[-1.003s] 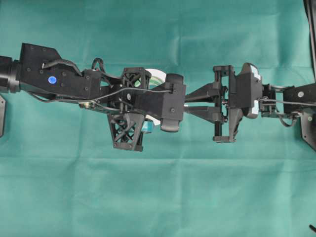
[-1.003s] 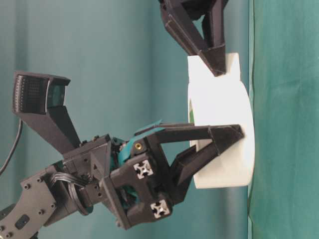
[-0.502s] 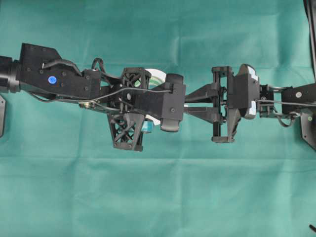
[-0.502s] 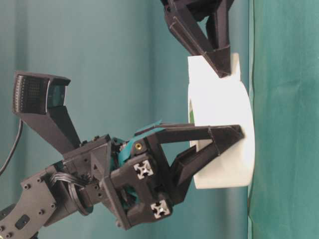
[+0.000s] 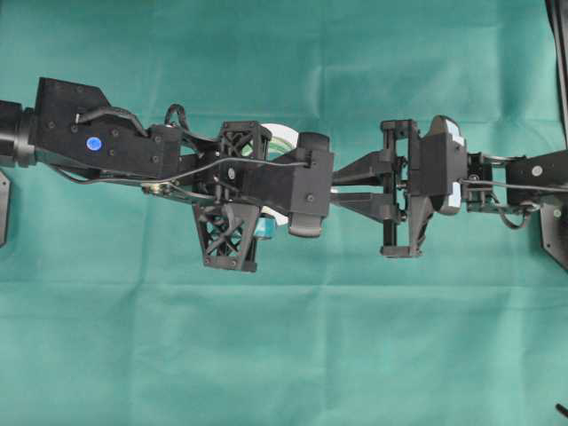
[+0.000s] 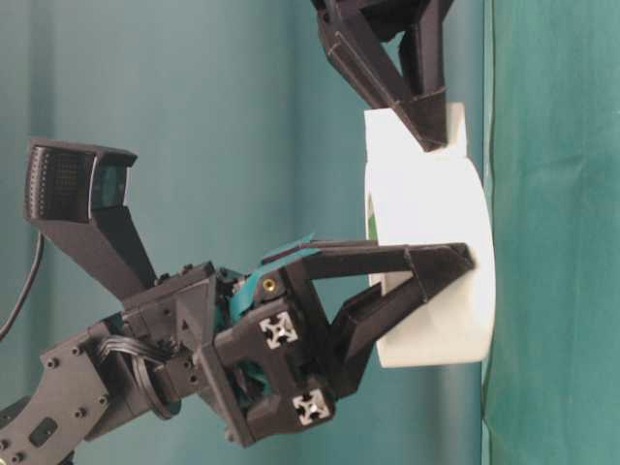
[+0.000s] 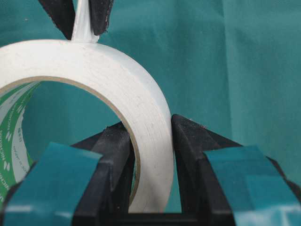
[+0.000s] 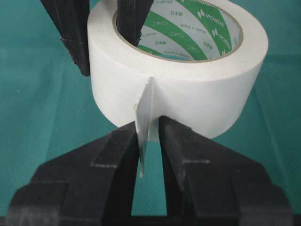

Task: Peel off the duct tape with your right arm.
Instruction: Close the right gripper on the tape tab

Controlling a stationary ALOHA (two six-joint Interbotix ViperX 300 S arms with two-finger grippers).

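Overhead view: both arms meet nose to nose over the green cloth [image 5: 284, 355]. The left gripper [image 5: 293, 191] hides most of the duct tape roll [image 5: 282, 140]; only a sliver of rim with green print shows. The right gripper [image 5: 342, 186] points its two long fingers in under the left arm's camera block.

Table-level view: the roll [image 6: 431, 262] is held up above the cloth, the left gripper [image 6: 436, 273] clamped across its wall, one finger in the core, one outside. The right gripper [image 6: 426, 121] sits at the far rim, on the raised tab.

Left wrist view: left fingers [image 7: 115, 155] squeeze the roll wall [image 7: 94, 70]. At top, the strip end [image 7: 82, 23] is pinched between the right fingertips.

Right wrist view: the right gripper [image 8: 149, 136] is closed on the loose strip end [image 8: 146, 127], which stands off the roll [image 8: 188, 89].

Risks, judged: the pinch covers only a small tab, so a fast pull could slip it free or tear it. If the left clamp is weak, the roll may drag or tip rather than unwind.
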